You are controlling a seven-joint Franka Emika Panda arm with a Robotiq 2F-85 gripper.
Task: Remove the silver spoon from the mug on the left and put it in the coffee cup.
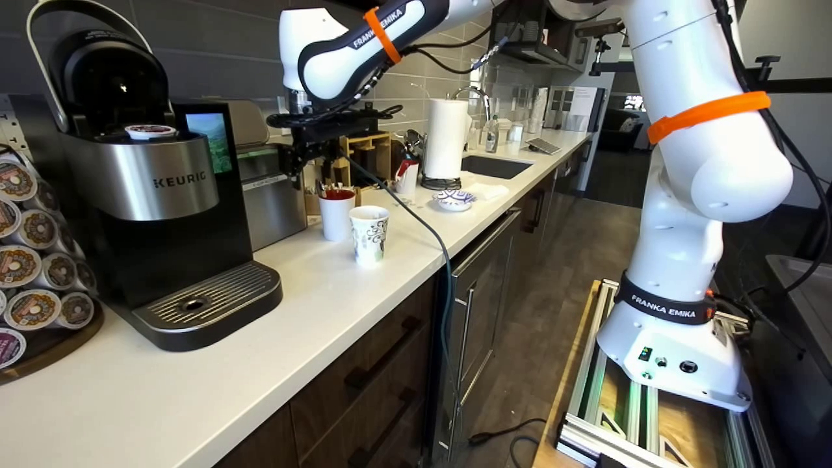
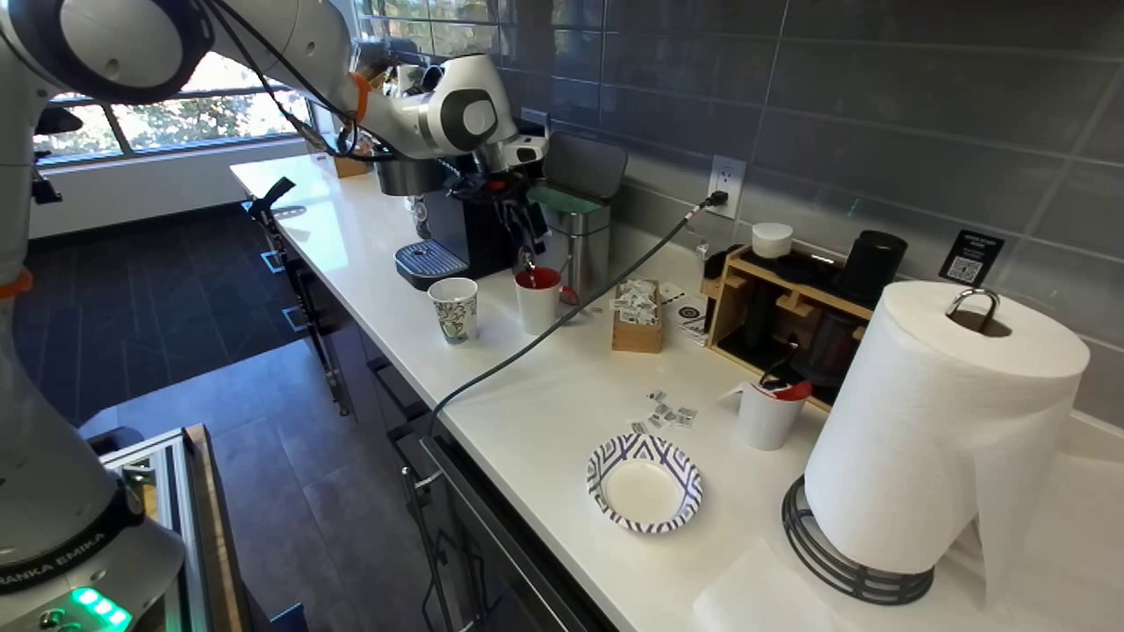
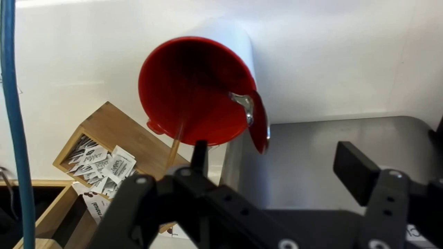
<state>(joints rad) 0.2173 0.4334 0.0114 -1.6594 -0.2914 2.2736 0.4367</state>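
The white mug with a red inside (image 3: 221, 114) stands on the counter, also seen in both exterior views (image 1: 337, 218) (image 2: 537, 307). The silver spoon (image 3: 259, 121) rests in it, its bowl sticking out past the rim on the right in the wrist view; its lower part is hidden. A thin wooden stick (image 3: 175, 141) also leans in the mug. The coffee cup (image 1: 369, 237), white with a printed pattern, stands beside the mug (image 2: 455, 316); it is out of the wrist view. My gripper (image 3: 273, 166) is open and empty above the mug, fingers apart, not touching the spoon.
A coffee machine (image 1: 162, 179) and a metal bin with raised lid (image 2: 584, 237) stand close by. A dark cable (image 2: 544, 338) crosses the counter beside the mug. A wooden box of packets (image 2: 637, 338), a patterned bowl (image 2: 606, 496) and a paper towel roll (image 2: 948, 439) stand farther along.
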